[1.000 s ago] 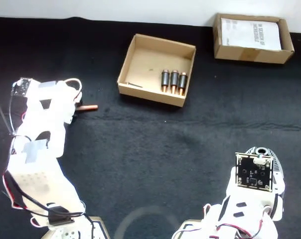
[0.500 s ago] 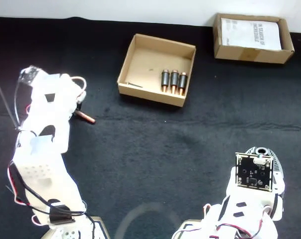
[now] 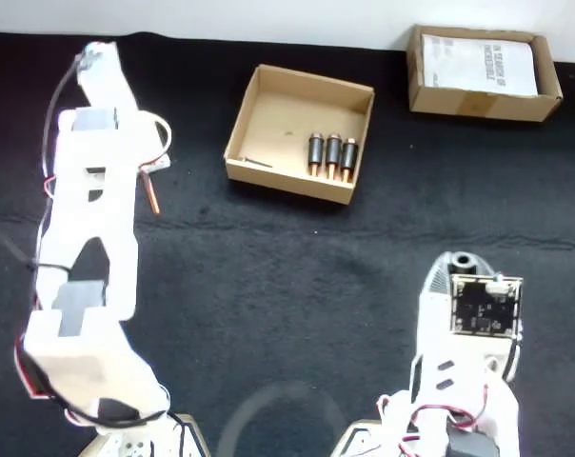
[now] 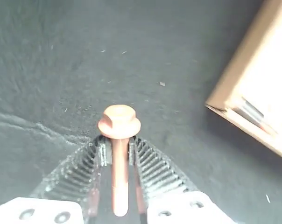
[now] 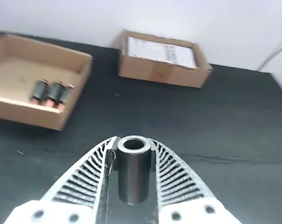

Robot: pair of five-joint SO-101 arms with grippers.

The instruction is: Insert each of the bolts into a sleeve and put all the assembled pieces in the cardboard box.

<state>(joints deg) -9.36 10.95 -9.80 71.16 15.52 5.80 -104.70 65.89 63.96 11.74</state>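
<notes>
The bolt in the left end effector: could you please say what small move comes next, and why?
Probably carry the bolt toward the sleeve: the left end effector grips the bolt, the right end effector grips the sleeve, far apart.

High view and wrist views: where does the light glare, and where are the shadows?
High view: the left arm has a white shell that glares against the dark table. Left wrist view: the cardboard box is very brightly lit. Right wrist view: the sleeve shines at its rim, its bore in shadow.
</notes>
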